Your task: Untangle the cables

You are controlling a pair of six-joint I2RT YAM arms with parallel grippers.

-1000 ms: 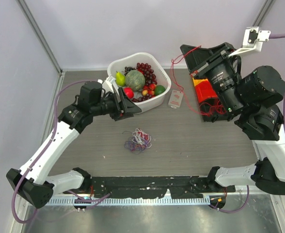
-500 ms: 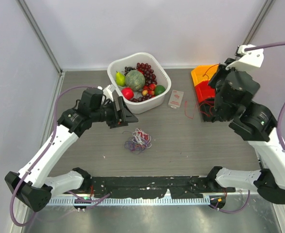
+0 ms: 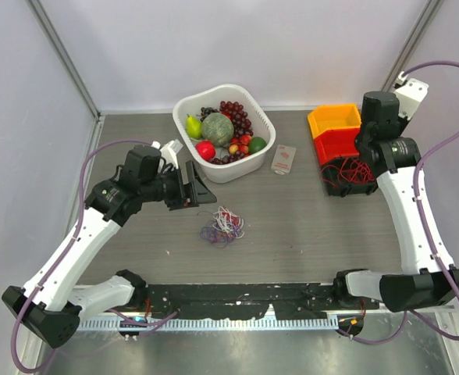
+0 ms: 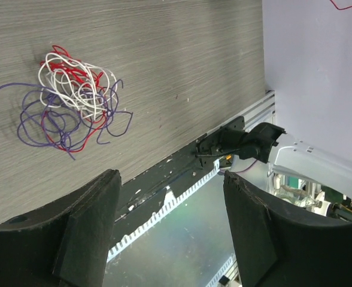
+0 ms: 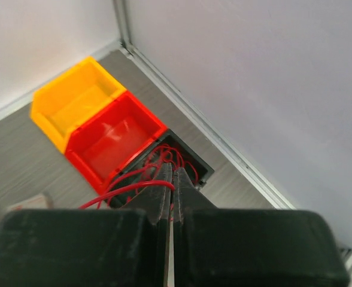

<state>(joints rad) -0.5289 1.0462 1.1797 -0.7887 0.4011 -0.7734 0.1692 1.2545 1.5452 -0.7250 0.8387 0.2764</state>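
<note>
The cables (image 3: 223,225) lie as a small tangled bunch of red, purple and white wires on the grey table, mid-front; they also show in the left wrist view (image 4: 68,110). My left gripper (image 3: 201,190) is open and empty, held above the table just left of and behind the bunch; its fingers (image 4: 86,233) stand wide apart. My right gripper (image 3: 360,162) hangs over the black bin (image 3: 346,178) at the right. It is shut on a red cable (image 5: 134,190) that trails into that bin among more red wire (image 5: 170,156).
A white fruit basket (image 3: 184,105) stands at the back centre. A small white-pink packet (image 3: 283,158) lies to its right. A yellow bin (image 3: 335,119) and a red bin (image 3: 339,143) sit behind the black bin by the right wall. The black rail (image 3: 237,295) runs along the front edge.
My right arm has swung back from high and near the camera down to the right, over the black bin, with the red cable. My left gripper has drifted slightly left.
</note>
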